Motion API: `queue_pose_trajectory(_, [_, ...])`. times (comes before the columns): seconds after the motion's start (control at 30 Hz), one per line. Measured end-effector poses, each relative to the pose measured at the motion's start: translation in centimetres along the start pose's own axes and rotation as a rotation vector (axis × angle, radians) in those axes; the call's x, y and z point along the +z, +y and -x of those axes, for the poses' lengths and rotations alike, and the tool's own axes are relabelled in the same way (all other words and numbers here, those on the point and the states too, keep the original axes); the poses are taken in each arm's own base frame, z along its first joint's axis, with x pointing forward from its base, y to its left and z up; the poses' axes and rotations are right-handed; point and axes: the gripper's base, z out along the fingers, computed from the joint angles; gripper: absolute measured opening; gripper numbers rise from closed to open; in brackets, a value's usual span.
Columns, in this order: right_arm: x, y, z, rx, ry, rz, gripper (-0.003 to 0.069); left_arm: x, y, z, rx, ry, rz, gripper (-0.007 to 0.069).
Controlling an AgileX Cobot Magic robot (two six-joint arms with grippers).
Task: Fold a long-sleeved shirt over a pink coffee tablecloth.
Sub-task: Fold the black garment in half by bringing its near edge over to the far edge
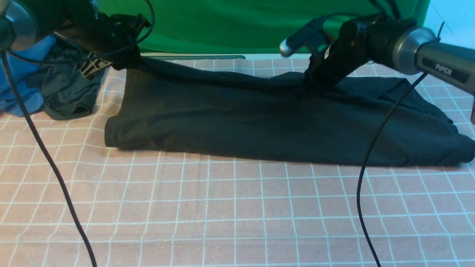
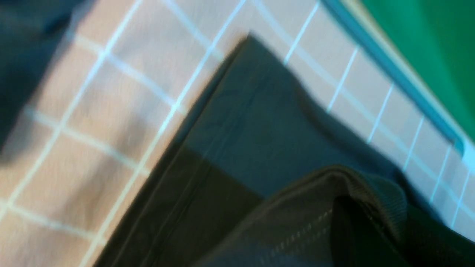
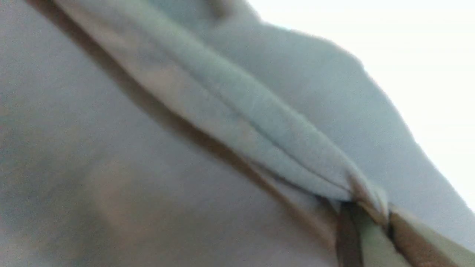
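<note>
The long-sleeved shirt (image 1: 259,122) is spread across the far part of the pink coffee tablecloth (image 1: 222,207). Its far-left corner is clamped by the left gripper (image 1: 124,63) and its far edge is pinched by the right gripper (image 1: 305,88). That shallow pinch could be lost if pulled unevenly.

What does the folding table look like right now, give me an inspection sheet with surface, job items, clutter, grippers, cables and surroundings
Surface: pink tablecloth with a white grid, spread over the table.
Job's things: long-sleeved shirt lies widthwise across the far half, its far edge lifted at two spots.
Clutter: dark grey-green garment and blue garment, bunched at the far left beside the shirt.
Grippers: left gripper shut on the shirt's far left corner; right gripper shut on a fold along its far edge.
Cables: black cables, one hanging from each arm; the right one crosses in front of the shirt.
Surroundings: green cloth hangs behind the table.
</note>
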Motion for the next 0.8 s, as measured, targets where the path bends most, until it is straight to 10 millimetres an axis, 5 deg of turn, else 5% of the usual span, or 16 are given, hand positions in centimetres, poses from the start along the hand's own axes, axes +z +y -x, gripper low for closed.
queue_pose_trajectory(0.37, [1.1,-1.6,0.6,0.016,-0.118,-0.060,0.0071,2.2,0.6,0.3,-0.010,-0.066,-0.026,0.0047])
queue_pose_trajectory(0.57, [2.3,-1.7,0.6,0.016,-0.183,-0.085,0.0178,3.1,0.8,0.4,-0.004,-0.089,-0.031,0.0052])
queue_pose_trajectory(0.67, [2.1,-2.0,1.3,0.013,-0.264,-0.117,0.0279,3.8,1.0,0.5,0.019,-0.126,-0.035,0.0106])
queue_pose_trajectory(0.8, [1.6,-2.2,1.7,0.012,-0.287,-0.126,0.0300,3.8,1.1,1.0,0.038,-0.162,-0.041,0.0249])
